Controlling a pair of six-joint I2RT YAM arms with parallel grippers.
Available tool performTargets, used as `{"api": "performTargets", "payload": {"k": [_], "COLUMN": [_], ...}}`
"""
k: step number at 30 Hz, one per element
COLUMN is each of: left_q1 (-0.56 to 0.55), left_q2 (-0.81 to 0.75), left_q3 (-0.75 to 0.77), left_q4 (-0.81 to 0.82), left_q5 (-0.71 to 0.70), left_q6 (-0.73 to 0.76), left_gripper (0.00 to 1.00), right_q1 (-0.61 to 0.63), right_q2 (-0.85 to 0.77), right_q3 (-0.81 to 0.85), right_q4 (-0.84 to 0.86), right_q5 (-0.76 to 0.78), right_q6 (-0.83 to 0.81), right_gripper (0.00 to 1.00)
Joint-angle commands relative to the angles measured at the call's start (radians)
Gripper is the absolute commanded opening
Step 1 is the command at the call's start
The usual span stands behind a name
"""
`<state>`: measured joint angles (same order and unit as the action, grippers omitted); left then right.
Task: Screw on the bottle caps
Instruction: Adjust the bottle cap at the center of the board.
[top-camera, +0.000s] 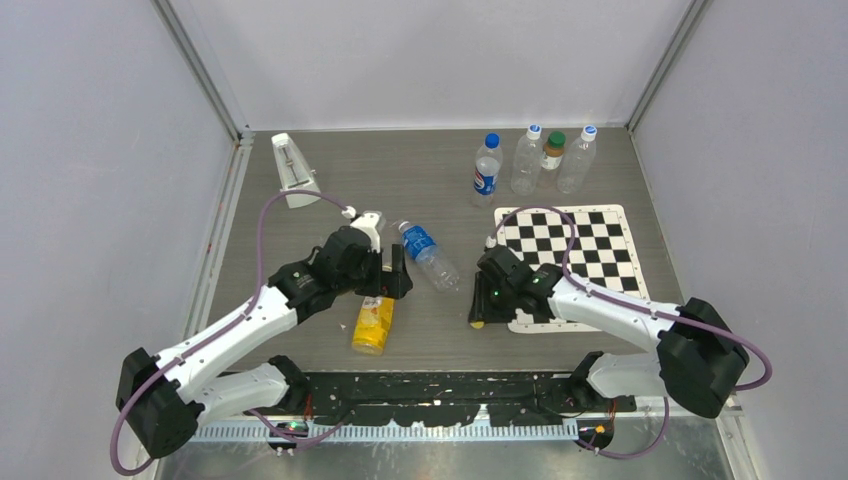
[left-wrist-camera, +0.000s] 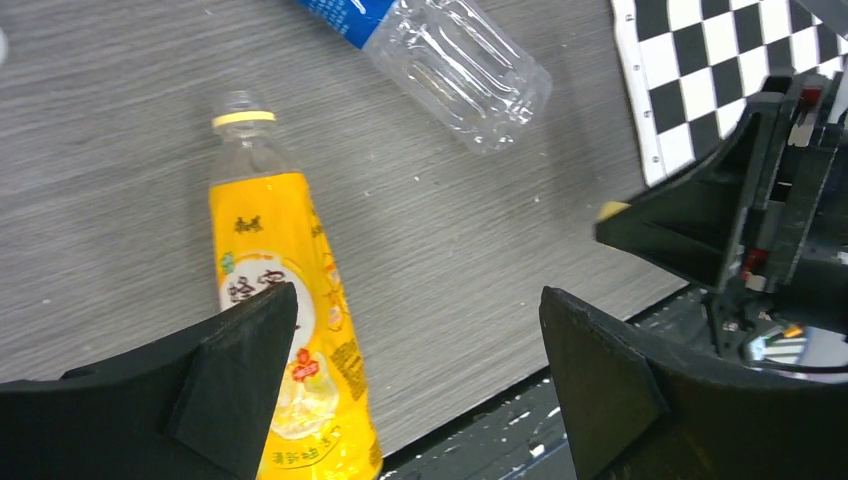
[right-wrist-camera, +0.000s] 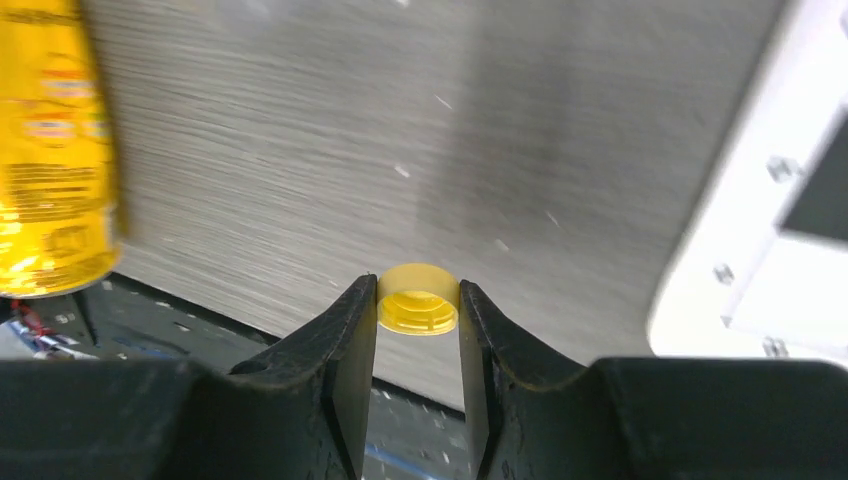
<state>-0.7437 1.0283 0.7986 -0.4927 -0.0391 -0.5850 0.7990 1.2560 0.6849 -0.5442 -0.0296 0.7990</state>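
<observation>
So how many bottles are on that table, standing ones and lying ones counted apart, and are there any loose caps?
Standing bottles: 4
Lying bottles: 2
Loose yellow cap: 1
Total: 7

White arms (top-camera: 235, 325), black joints (top-camera: 340, 265), purple cables (top-camera: 260, 245)

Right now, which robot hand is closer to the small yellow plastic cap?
Right. The right gripper grips the small yellow plastic cap on both sides; the left gripper hangs open over the lying yellow plastic bottle, farther off.
</observation>
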Motion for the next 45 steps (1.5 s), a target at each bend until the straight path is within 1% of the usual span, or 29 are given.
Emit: {"api": "performTargets", "payload": {"k": [1,2,3,6,7,10,13,16,20,27,31,36,38,41,45], "left_q1": [0.003,0.003,0.003,0.003,0.003,0.003,0.003,0.003,0.003,0.001,0.0,-0.013,-0.017,-0.02,-0.024], "left_q2": [-0.044,-0.05,-0.055,-0.062,-0.064,-0.072,-0.078,-0.072,-0.055,-0.038,-0.023,-0.008,-0.007,-0.005,-0.001], "left_q3": [-0.035,-0.043,-0.052,-0.076,-0.081,-0.093,-0.108,-0.125,-0.146,-0.198,-0.235,-0.261,-0.273,-0.291,-0.288], "left_q4": [0.136,0.155,0.178,0.238,0.256,0.309,0.368,0.431,0.525,0.668,0.758,0.825,0.854,0.904,0.915], "left_q5": [0.073,0.079,0.084,0.109,0.115,0.118,0.118,0.12,0.15,0.179,0.189,0.202,0.197,0.189,0.189], "left_q6": [-0.101,-0.126,-0.151,-0.223,-0.241,-0.294,-0.344,-0.41,-0.484,-0.597,-0.676,-0.731,-0.755,-0.786,-0.791], "left_gripper": [0.93,0.93,0.92,0.91,0.91,0.91,0.91,0.9,0.89,0.85,0.8,0.73,0.69,0.58,0.39], "right_q1": [0.025,0.031,0.032,0.046,0.047,0.048,0.048,0.048,0.048,0.048,0.048,0.048,0.048,0.048,0.048], "right_q2": [-0.05,-0.053,-0.061,-0.086,-0.101,-0.118,-0.132,-0.132,-0.123,-0.129,-0.12,-0.115,-0.114,-0.11,-0.101], "right_q3": [-0.061,-0.072,-0.093,-0.135,-0.158,-0.194,-0.21,-0.242,-0.277,-0.27,-0.274,-0.282,-0.283,-0.285,-0.287], "right_q4": [0.437,0.477,0.567,0.728,0.811,0.968,1.043,1.184,1.355,1.451,1.509,1.541,1.547,1.547,1.552], "right_q5": [-0.016,-0.019,-0.039,-0.085,-0.108,-0.155,-0.185,-0.236,-0.268,-0.263,-0.266,-0.248,-0.244,-0.245,-0.253], "right_q6": [-0.179,-0.199,-0.24,-0.343,-0.39,-0.499,-0.559,-0.628,-0.686,-0.744,-0.756,-0.768,-0.77,-0.772,-0.768], "right_gripper": [0.29,0.29,0.3,0.31,0.31,0.29,0.32,0.35,0.35,0.35,0.33,0.33,0.33,0.32,0.32]}}
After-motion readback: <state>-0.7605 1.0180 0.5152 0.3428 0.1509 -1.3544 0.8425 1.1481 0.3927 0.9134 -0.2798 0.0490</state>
